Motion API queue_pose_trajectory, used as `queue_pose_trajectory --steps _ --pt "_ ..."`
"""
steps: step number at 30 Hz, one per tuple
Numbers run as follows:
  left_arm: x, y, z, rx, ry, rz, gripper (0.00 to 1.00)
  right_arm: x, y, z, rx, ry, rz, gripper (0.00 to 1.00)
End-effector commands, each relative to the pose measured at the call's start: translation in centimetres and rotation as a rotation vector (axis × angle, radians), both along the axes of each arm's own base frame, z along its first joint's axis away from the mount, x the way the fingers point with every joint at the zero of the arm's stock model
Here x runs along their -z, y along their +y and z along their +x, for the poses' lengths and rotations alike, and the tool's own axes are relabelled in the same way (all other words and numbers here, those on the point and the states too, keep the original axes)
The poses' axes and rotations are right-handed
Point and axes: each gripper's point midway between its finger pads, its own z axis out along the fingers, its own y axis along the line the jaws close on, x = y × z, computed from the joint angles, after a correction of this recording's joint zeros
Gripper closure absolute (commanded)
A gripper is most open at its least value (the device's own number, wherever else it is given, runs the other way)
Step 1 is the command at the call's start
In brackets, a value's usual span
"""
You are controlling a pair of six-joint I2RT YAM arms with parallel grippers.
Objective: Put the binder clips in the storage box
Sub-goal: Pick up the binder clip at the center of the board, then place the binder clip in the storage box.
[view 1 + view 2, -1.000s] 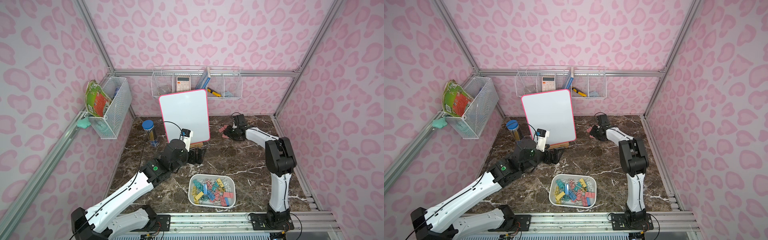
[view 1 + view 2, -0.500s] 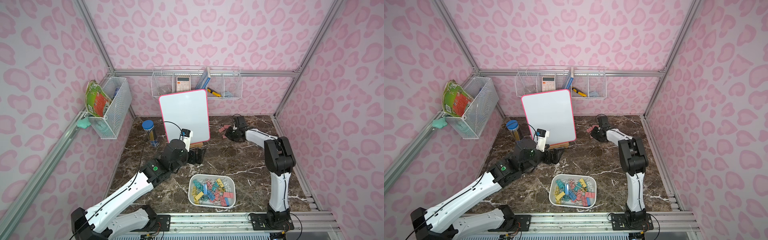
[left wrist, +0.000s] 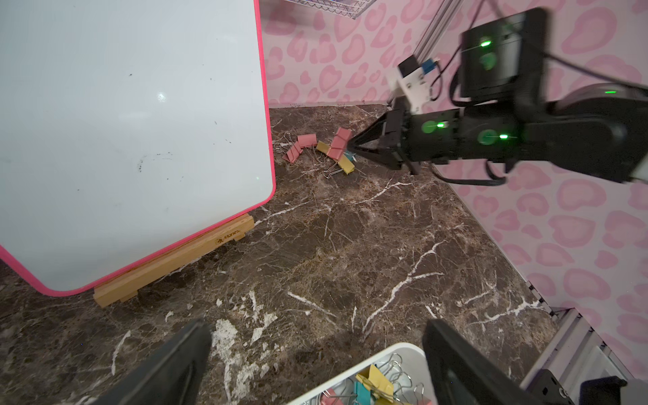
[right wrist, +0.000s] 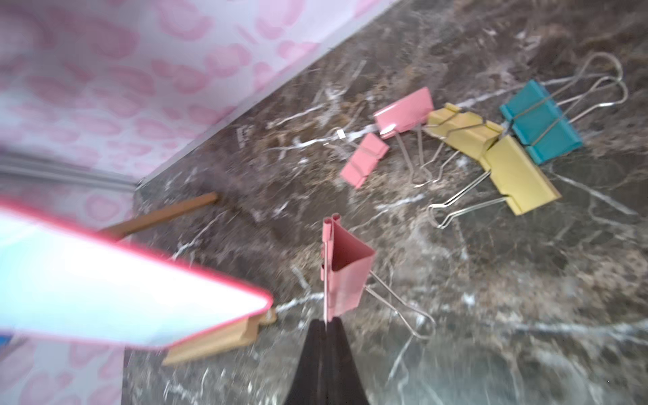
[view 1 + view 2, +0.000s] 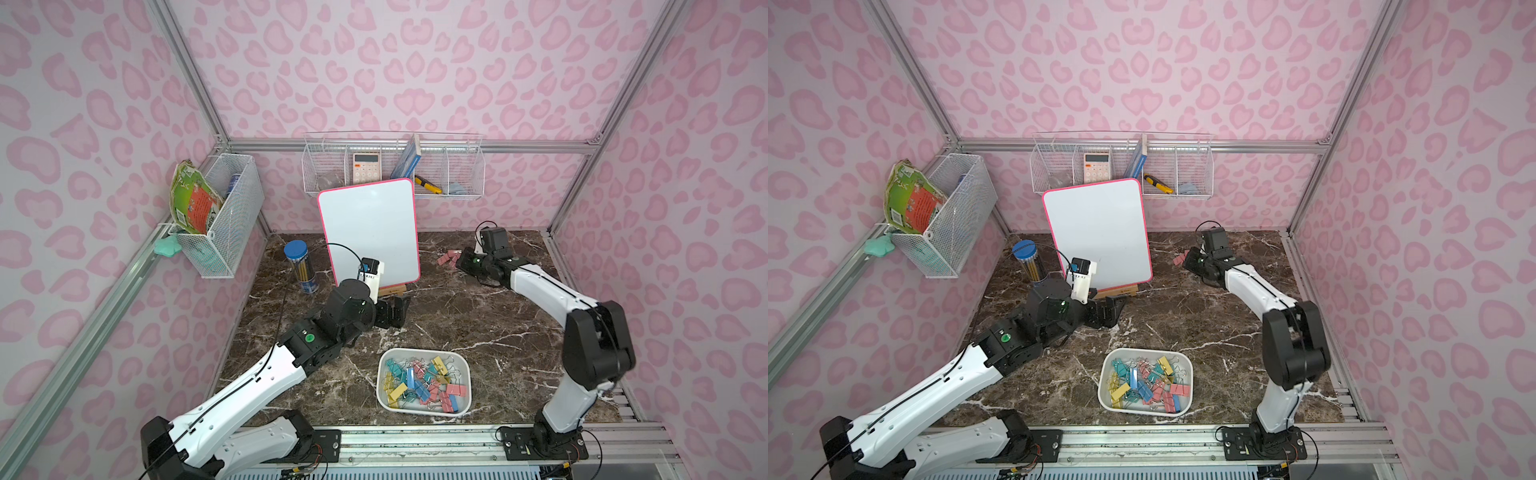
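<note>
Five pastel folded-metal binder clips [image 4: 519, 175] with silver wire handles, two pink, two yellow and one teal, lay loose on the brown marble worktop [image 4: 456, 315], well apart from the shallow white plastic storage box [image 5: 424, 411], which was heaped with more clips. The right fingers [image 4: 315, 354] were pinched tight on a sixth, pink clip [image 4: 345, 270]. The left fingers [image 3: 168, 364] stood wide apart and empty near the box.

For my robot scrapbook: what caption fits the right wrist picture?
The right claw pinches one pink binder clip; five more clips lie loose on the marble table.
</note>
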Motion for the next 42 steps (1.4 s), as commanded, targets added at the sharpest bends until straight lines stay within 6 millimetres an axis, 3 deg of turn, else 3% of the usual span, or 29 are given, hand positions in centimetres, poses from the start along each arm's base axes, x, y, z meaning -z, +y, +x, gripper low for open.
queue_pose_trajectory --steps 1,3,5,7,10,13,17,19,22,25,27,30,33,35,38,40,42 --pt "-0.1 0.9 0.8 -0.062 -0.032 0.012 0.01 -2.8 1.4 -6.3 -0.161 -0.096 -0.064 1.00" --pt "-0.1 1.3 1.2 -0.096 -0.050 0.018 0.01 -3.5 1.9 -11.0 -0.222 -0.113 -0.086 1.00" --pt "-0.2 1.5 1.6 -0.117 -0.069 0.021 0.01 -2.9 2.7 -15.4 -0.294 -0.079 -0.074 1.00" --pt "-0.1 1.8 2.0 -0.143 -0.083 0.030 0.01 -2.2 4.5 -19.7 -0.402 -0.030 -0.016 1.00" --pt "-0.3 2.5 2.6 -0.195 -0.103 0.033 0.01 -1.0 7.3 -24.5 -0.546 0.043 0.042 1.00" --pt "-1.0 3.8 2.7 -0.256 -0.135 0.022 0.01 -0.2 10.3 -27.4 -0.660 0.091 0.073 1.00" --pt "-1.6 5.1 2.2 -0.292 -0.171 0.018 0.01 0.7 14.4 -29.7 -0.766 0.110 0.071 1.00" --pt "-1.6 5.5 1.9 -0.296 -0.172 0.029 0.01 2.2 15.5 -30.2 -0.793 0.150 0.026 1.00" --pt "-1.2 5.8 1.6 -0.295 -0.152 0.042 0.01 5.1 15.6 -30.6 -0.802 0.209 -0.079 1.00" --pt "-0.8 5.7 1.3 -0.284 -0.137 0.039 0.01 6.6 14.9 -30.5 -0.776 0.235 -0.145 0.99" --pt "-0.8 5.5 1.3 -0.276 -0.136 0.035 0.01 6.4 15.0 -30.4 -0.769 0.225 -0.132 0.88" --pt "-0.9 5.3 1.3 -0.264 -0.134 0.039 0.01 5.1 15.1 -30.1 -0.768 0.179 -0.114 0.66" --pt "-1.0 5.1 1.4 -0.254 -0.137 0.041 0.01 2.6 14.6 -28.3 -0.720 0.097 -0.105 0.54" --pt "-1.1 4.9 1.4 -0.246 -0.138 0.041 0.01 0.8 13.6 -25.5 -0.637 0.036 -0.090 0.53" --pt "-1.2 4.8 1.4 -0.236 -0.140 0.033 0.01 -2.8 9.9 -18.3 -0.399 -0.111 -0.073 0.53" --pt "-1.4 4.5 1.2 -0.219 -0.145 0.023 0.01 -4.4 5.2 -12.2 -0.169 -0.175 -0.063 0.53" --pt "-1.8 4.2 1.0 -0.198 -0.148 0.021 0.01 -4.4 0.6 -7.1 0.008 -0.170 -0.057 0.54"
